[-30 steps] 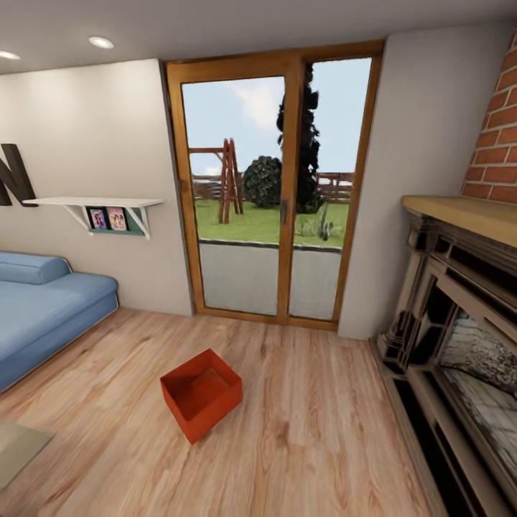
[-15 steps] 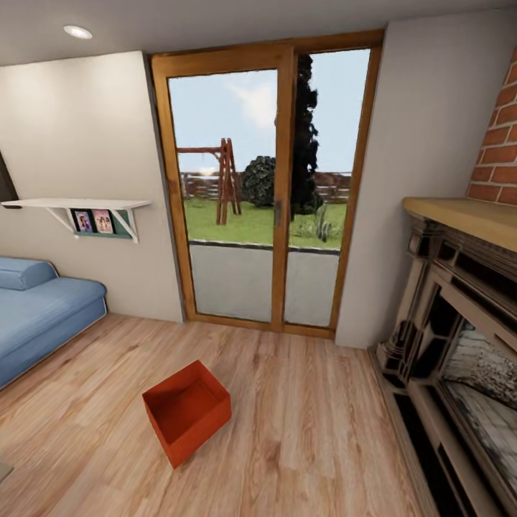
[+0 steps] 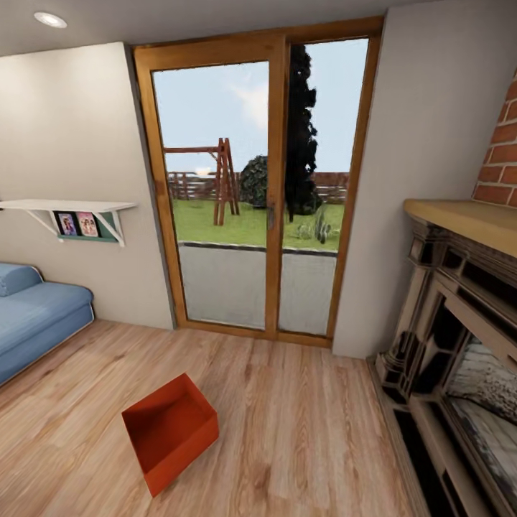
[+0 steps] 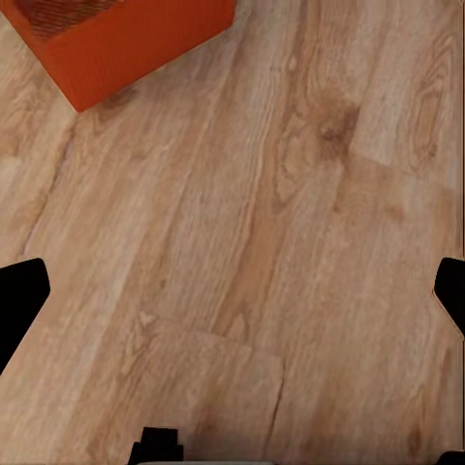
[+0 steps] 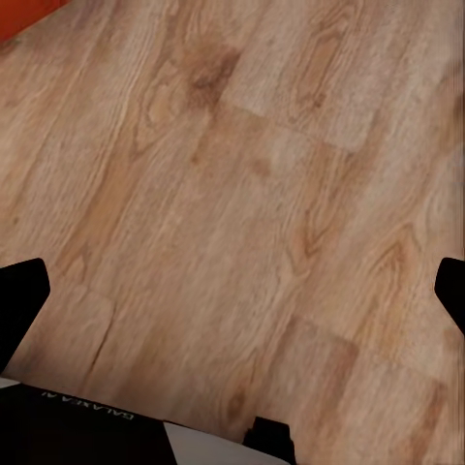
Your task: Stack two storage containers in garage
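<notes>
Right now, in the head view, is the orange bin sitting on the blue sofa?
No, the orange bin sits on the wood floor, apart from the blue sofa at the left.

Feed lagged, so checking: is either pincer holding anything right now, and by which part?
Nothing is held. Both the left pincer and right pincer are open over bare wood floor. The storage container sits ungripped on the floor.

Orange-red storage container (image 3: 170, 432) on light wood-grain plank floor (image 3: 301, 431); blue sofa (image 3: 36, 323) (red-brick chimney (image 3: 499, 158)).
</notes>
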